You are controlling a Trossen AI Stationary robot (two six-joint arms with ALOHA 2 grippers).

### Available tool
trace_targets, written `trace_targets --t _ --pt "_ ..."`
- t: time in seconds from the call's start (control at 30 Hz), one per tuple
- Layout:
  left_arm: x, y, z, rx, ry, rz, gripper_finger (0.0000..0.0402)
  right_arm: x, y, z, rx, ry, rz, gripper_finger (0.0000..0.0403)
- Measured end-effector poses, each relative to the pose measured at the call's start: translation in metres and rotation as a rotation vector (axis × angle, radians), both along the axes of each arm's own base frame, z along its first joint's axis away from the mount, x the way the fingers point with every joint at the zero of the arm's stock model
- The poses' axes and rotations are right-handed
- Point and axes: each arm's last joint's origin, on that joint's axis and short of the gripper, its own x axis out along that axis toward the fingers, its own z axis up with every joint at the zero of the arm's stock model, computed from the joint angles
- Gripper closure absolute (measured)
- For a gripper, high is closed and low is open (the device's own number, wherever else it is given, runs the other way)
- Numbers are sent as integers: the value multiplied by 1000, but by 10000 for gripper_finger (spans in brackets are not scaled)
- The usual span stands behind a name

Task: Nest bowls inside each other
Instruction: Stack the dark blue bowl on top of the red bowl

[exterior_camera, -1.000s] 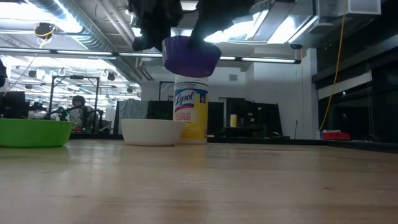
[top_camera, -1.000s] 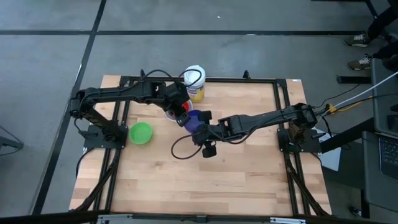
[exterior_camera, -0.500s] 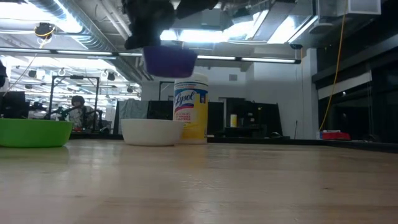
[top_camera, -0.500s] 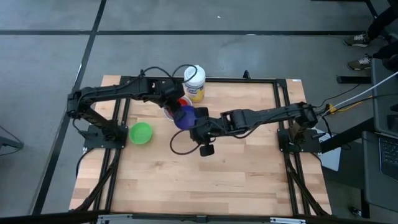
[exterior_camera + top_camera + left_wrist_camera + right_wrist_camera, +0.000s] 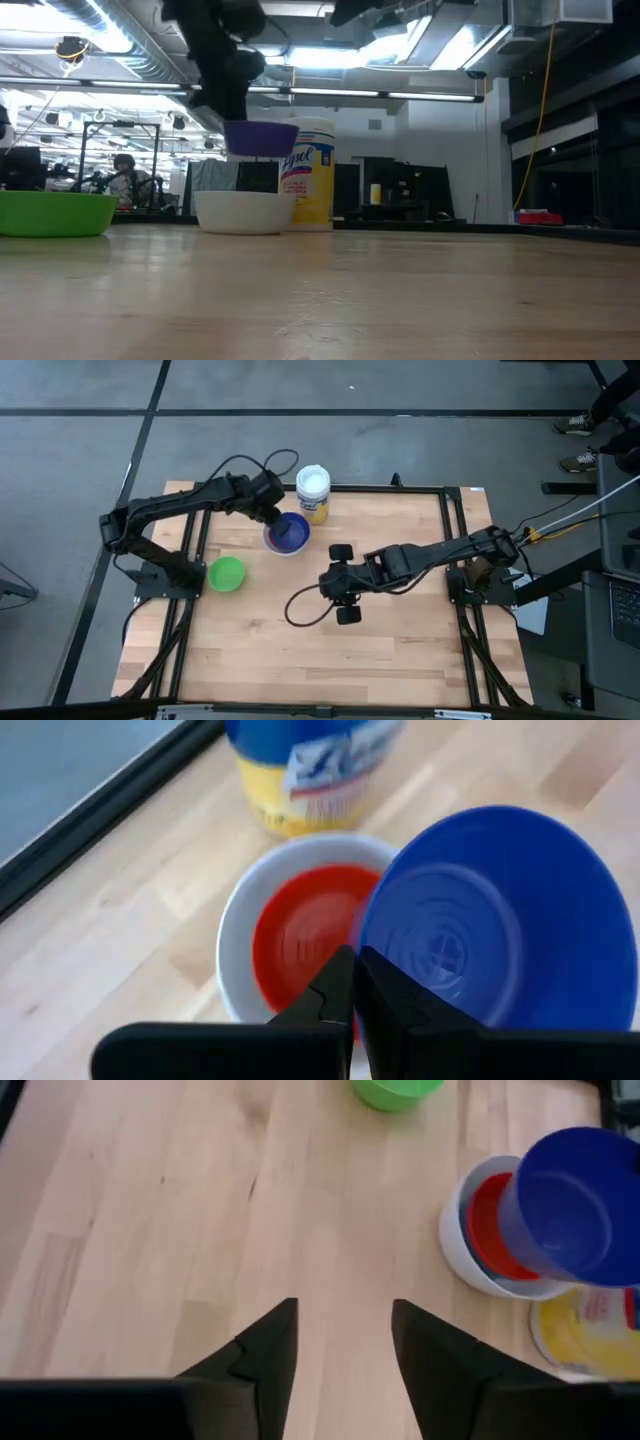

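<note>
A dark blue bowl [image 5: 292,532] hangs in my left gripper [image 5: 279,524], which is shut on it, just above the white bowl [image 5: 272,542] at the table's far side. In the low view the blue bowl [image 5: 260,138] is clear of the white bowl [image 5: 243,211]. A red bowl [image 5: 305,940] sits nested inside the white bowl [image 5: 240,935]. The green bowl [image 5: 226,573] rests on its base at the table's left. My right gripper [image 5: 340,1342] stands open over bare wood, nearer the table's middle [image 5: 325,580], with nothing between its fingers. My left gripper pinches the blue bowl's rim [image 5: 372,948] between its two fingers, on the side of the bowl toward the table's left. The fingers slant down from the left. The bowl hangs about level, opening up, lifted clear above the white bowl.
A white-lidded tub with a yellow label [image 5: 313,491] stands upright just behind and right of the white bowl. A black frame [image 5: 440,510] borders the tabletop. Bare wood lies across the table's near half [image 5: 330,650].
My right gripper has let go of the blue bowl and drawn back toward the table's near right, rising. My left gripper, keeping hold, has carried the bowl toward the far left and lowered it over the white bowl.
</note>
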Motion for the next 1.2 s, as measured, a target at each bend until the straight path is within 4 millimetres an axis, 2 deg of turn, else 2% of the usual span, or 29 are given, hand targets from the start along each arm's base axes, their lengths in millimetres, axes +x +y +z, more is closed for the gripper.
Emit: trace_targets --t 0.1,0.27,0.5,0.63,0.83,1.07,1.2 --pt "-5 16 -10 -17 -56 22 400 -5 -2 5 9 -9 -20 251" --pt "-20 33 -27 -53 -52 44 400 -29 -9 16 40 -33 -62 273" --pt "-32 41 -42 -73 -30 43 400 -67 -21 36 104 -191 -151 281" --pt "-33 40 -55 -75 -36 46 400 -80 -26 41 110 -228 -212 274" --pt "-36 36 -78 -96 -43 76 400 -83 -28 46 94 -256 -243 260" --pt "-33 39 -81 -55 -87 81 399 -82 -28 47 87 -275 -254 261" --pt "-34 38 -81 -29 -63 35 375 -82 -28 47 88 -273 -246 266"
